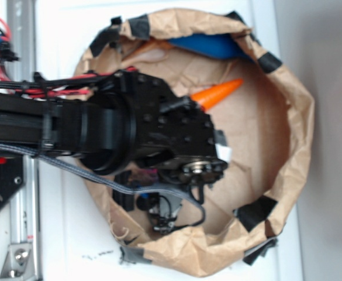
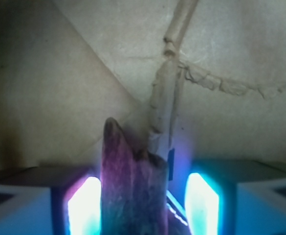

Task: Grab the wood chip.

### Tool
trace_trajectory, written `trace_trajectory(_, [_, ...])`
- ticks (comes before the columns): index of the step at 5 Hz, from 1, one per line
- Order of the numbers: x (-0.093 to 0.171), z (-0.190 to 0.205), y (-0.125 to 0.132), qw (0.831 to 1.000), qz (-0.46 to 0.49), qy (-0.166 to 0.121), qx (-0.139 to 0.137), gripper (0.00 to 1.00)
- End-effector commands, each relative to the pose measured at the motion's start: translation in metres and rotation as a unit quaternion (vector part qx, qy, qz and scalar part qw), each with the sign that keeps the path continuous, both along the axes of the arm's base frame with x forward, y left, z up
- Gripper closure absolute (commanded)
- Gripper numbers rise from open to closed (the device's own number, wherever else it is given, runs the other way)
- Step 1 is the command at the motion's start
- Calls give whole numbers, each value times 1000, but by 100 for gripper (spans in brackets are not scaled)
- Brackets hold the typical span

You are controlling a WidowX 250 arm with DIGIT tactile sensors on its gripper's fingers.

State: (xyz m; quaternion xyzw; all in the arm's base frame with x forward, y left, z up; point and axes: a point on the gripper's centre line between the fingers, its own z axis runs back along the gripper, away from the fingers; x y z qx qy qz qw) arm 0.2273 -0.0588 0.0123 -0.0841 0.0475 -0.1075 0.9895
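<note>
down inside the crumpled brown paper bag [image 1: 287,117] near the orange toy carrot [image 1: 217,93], black gripper [image 2: 143,205] straddling the dark brown, rough-grained, pointed wood chip [image 2: 130,181] between glowing pads [image 2: 84,205], jaws fairly narrow but firm contact unclear, so apparently closing and lifting left.
</note>
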Motion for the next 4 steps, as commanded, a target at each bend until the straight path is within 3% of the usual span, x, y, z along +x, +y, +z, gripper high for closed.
trace_trajectory(1, [23,68,35,989,90,-112,30,100])
trace_trajectory(2, [39,119,48,981,106,-162,22,100])
trace_trajectory(3, [42,156,55,973,139,-173,70,100])
trace_trajectory(4, [18,187,68,957,203,-181,97,100])
